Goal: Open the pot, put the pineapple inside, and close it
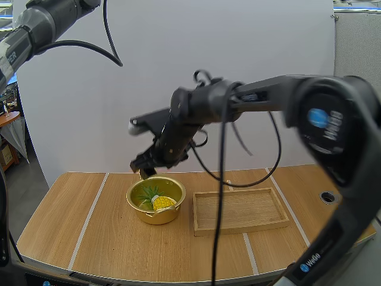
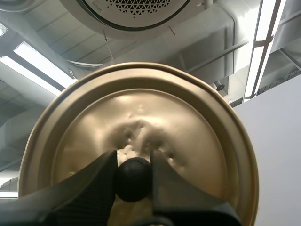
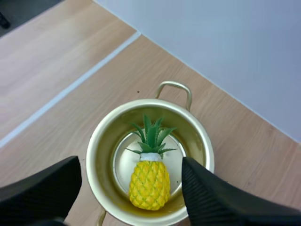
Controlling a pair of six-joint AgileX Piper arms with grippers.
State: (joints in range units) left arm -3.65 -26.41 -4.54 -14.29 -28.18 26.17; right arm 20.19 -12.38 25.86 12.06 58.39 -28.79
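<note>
Pineapple (image 3: 149, 181) is small and yellow, w/ spiky green leaves and a white band under them. It lies inside the gold pot (image 3: 94, 155), leaves toward the far handle. The pot is open and sits on the table (image 1: 89, 232), beside a wooden tray (image 1: 238, 229). Over the pot hangs the right gripper (image 3: 130, 165), fingers wide apart, holding nothing. Up high, the left gripper (image 2: 133, 162) pinches the black knob (image 2: 133, 181) of the gold lid (image 2: 141, 113).

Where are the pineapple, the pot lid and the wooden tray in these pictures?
pineapple (image 3: 149, 184): right wrist view, on its yellow body, inside the pot.
lid (image 2: 193, 141): left wrist view, on its golden dome beside the knob.
tray (image 1: 253, 211): high view, on its wooden floor.
</note>
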